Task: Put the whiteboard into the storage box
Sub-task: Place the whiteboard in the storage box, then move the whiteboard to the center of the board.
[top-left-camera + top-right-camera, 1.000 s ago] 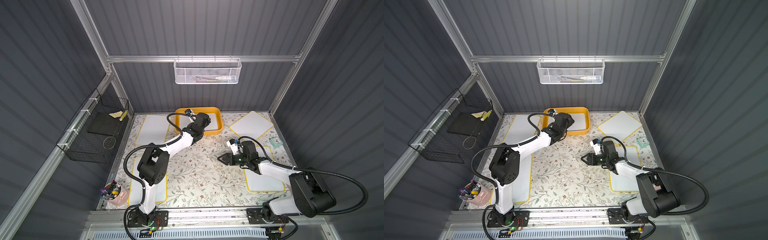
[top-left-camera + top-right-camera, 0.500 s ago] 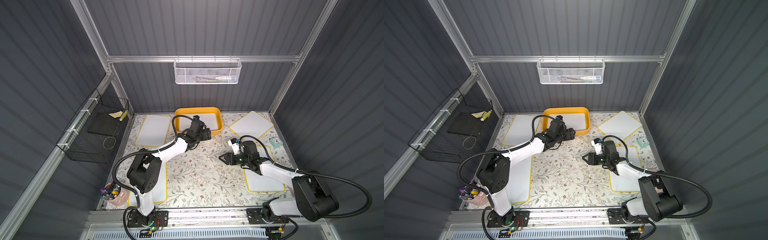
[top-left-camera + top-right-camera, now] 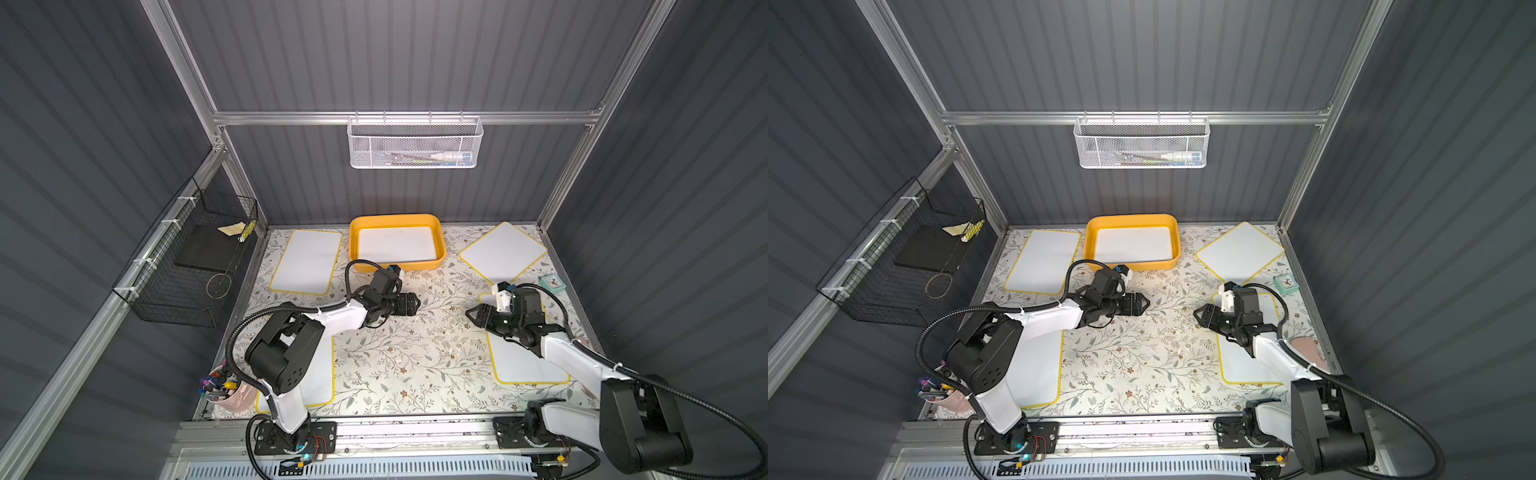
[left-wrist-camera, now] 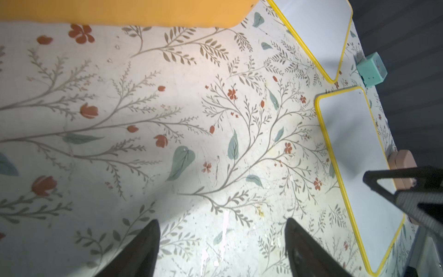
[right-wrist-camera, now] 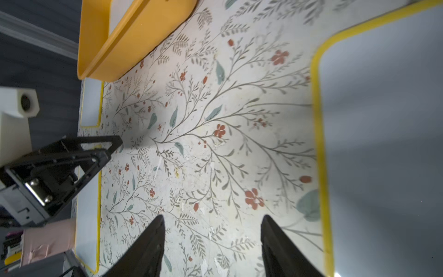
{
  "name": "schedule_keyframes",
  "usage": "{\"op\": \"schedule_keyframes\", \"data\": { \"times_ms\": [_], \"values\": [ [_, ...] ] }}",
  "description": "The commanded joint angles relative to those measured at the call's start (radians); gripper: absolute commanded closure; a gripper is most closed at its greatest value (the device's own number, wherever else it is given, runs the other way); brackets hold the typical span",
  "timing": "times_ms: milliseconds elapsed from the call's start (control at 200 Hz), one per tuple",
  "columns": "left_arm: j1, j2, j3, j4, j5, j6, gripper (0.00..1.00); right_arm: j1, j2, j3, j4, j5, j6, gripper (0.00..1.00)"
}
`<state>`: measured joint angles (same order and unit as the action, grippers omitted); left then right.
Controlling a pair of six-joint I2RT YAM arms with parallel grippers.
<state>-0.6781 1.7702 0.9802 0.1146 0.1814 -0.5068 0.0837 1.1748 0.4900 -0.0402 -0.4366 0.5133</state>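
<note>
Nearest me, two boards lie flat on the desk (image 3: 415,365), one partly under each arm: the near-left board (image 3: 322,374) and the near-right board (image 3: 519,365). Over the bare floral strip between them I have the left fingers (image 4: 143,249) and the right fingers (image 5: 151,249) pointing toward each other. Both are spread wide, hold nothing and sit well apart, so the middle is free for moving. The boards lie flush, so I judge only their yellow edges offer a grip. Farther back, close to the back wall, sits the storage box (image 3: 395,266). A whiteboard (image 3: 397,244) lies flat inside it with little slack to the rim. The far-left board (image 3: 305,262) lies just beside the box, and the far-right board (image 3: 503,251) is turned cornerwise.
</note>
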Motion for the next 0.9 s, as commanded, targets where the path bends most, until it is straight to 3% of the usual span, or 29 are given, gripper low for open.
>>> {"op": "schedule_keyframes", "data": {
  "times_ms": [0, 105, 460, 621, 896],
  "values": [
    [0.005, -0.015, -0.027, 0.074, 0.057, 0.023, 0.18, -0.065, -0.048, 0.027, -0.165, 0.138, 0.045, 0.3],
    [0.005, 0.004, -0.044, 0.102, 0.085, 0.025, 0.19, -0.137, -0.098, 0.06, -0.236, 0.207, 0.069, 0.21],
    [0.005, -0.033, -0.135, 0.166, 0.141, 0.052, 0.19, -0.412, -0.061, 0.116, -0.244, 0.2, 0.055, 0.16],
    [0.005, -0.06, -0.178, 0.175, 0.141, 0.054, 0.19, -0.506, 0.089, 0.201, -0.267, 0.196, 0.002, 0.15],
    [0.005, -0.103, -0.248, 0.22, 0.141, 0.026, 0.19, -0.539, 0.304, 0.376, -0.285, 0.185, -0.034, 0.15]
  ]
}}
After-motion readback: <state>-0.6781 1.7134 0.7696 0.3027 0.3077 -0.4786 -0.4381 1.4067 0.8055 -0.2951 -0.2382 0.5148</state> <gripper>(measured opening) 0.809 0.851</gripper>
